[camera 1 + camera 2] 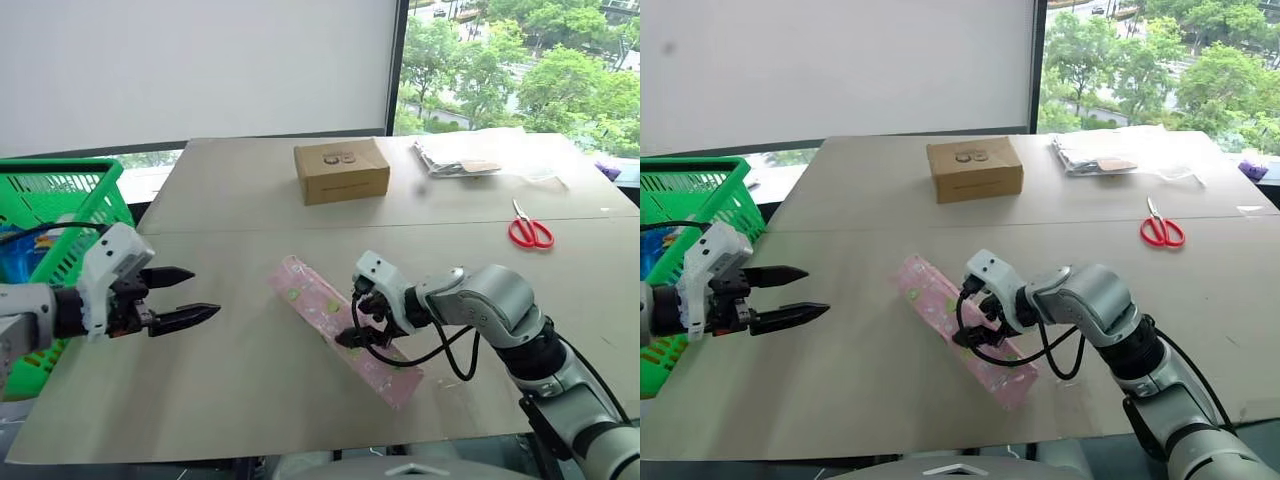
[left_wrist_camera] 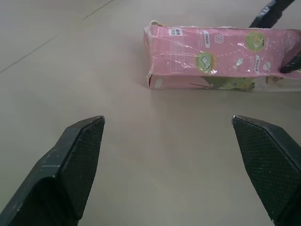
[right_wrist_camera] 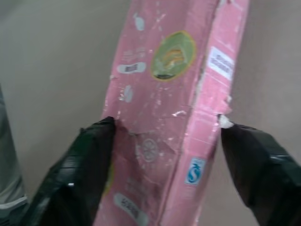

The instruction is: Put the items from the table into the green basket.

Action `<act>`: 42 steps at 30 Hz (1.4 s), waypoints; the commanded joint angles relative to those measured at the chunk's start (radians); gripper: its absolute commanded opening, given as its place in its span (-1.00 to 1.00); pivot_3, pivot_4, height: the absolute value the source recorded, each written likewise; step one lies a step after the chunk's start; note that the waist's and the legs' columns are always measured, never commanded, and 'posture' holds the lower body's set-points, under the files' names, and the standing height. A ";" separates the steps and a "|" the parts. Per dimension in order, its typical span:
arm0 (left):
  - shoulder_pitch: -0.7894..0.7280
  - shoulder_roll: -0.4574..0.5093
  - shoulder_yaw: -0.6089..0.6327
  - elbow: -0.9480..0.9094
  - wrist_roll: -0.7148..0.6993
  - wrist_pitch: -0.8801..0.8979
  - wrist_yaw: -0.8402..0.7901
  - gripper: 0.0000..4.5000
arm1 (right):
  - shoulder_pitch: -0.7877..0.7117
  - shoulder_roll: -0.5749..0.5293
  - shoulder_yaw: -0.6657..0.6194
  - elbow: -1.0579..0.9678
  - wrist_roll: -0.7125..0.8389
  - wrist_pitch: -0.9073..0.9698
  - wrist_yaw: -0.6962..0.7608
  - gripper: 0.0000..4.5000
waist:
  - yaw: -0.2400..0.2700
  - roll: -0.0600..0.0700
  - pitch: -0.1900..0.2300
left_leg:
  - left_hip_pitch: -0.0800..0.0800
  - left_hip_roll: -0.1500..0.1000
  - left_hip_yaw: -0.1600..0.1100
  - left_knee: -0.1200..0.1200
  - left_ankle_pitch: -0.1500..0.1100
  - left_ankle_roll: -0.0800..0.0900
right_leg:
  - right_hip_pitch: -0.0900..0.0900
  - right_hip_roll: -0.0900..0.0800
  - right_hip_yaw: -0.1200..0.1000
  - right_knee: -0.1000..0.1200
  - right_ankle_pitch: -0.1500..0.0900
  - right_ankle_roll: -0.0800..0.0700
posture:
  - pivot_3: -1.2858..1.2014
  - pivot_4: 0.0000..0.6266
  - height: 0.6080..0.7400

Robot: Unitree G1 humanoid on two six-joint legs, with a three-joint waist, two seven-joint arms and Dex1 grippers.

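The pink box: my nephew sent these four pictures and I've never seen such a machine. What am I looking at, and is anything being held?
It is a two-armed robot. Two pictures come from cameras on its head, two from cameras on its wrists. The right gripper has its black fingers on either side of the pink carton, which lies on the table; whether it grips yet I cannot tell. The left gripper is open and holds nothing. A green basket stands at the robot's left. Farther back lie a cardboard box, red scissors and a clear packet.
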 commanded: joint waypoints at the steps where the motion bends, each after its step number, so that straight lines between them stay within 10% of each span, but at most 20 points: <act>1: -0.022 0.008 0.026 -0.030 -0.024 0.007 0.016 1.00 | 0.002 0.000 -0.022 0.011 0.025 0.048 0.000 0.00 | 0.001 0.000 0.000 | 0.000 0.000 0.000 0.000 0.000 0.000 | 0.000 0.000 0.000 0.000 0.000 0.000 | 0.15 -1.00 1.00; 6: -0.055 0.005 -0.005 -0.019 -0.032 -0.005 0.033 1.00 | 0.008 0.009 -0.055 0.016 0.042 0.058 -0.001 -0.98 | -0.001 0.000 0.000 | 0.000 0.000 0.000 0.000 0.000 0.000 | 0.000 0.001 0.000 0.000 0.000 0.000 | 0.14 -1.00 1.00; 20: -0.429 -0.427 -0.109 0.026 -0.279 0.039 0.372 1.00 | -0.173 0.219 -0.516 0.140 0.236 -0.214 0.016 -0.98 | 0.005 -0.001 0.000 | -0.001 0.002 -0.002 -0.001 0.002 -0.003 | 0.000 0.003 -0.001 0.000 0.003 -0.002 | 0.11 -1.00 1.00; 27: -0.606 -0.645 -0.053 0.073 -0.589 0.041 0.522 1.00 | -0.159 0.211 -0.478 0.089 0.307 -0.204 0.033 -0.98 | -0.017 -0.001 -0.001 | -0.002 0.002 0.000 0.000 0.002 -0.003 | -0.001 0.003 0.001 0.000 0.004 -0.003 | 0.10 -1.00 1.00; 34: -0.583 -0.655 -0.159 0.034 -0.652 0.051 0.540 1.00 | -0.131 0.148 -0.422 0.022 0.364 -0.233 0.114 -0.98 | -0.028 -0.001 -0.001 | -0.002 0.002 0.000 0.000 0.002 -0.003 | -0.001 0.004 0.001 0.000 0.004 -0.004 | 0.09 -1.00 1.00; 37: -0.589 -0.650 -0.174 0.047 -0.651 0.038 0.533 0.88 | -0.125 0.119 -0.398 0.028 0.340 -0.262 0.123 -0.37 | -0.027 -0.001 -0.001 | -0.002 0.003 0.001 0.000 0.002 -0.003 | -0.001 0.005 0.002 0.000 0.004 -0.004 | 0.09 -1.00 1.00; 42: -0.613 -0.645 -0.164 0.074 -0.613 -0.027 0.544 0.00 | -0.118 0.093 -0.399 0.042 0.339 -0.273 0.113 0.70 | -0.027 -0.001 -0.001 | -0.001 0.004 0.001 0.001 0.002 -0.004 | 0.000 0.006 0.002 0.000 0.004 -0.004 | 0.09 -1.00 1.00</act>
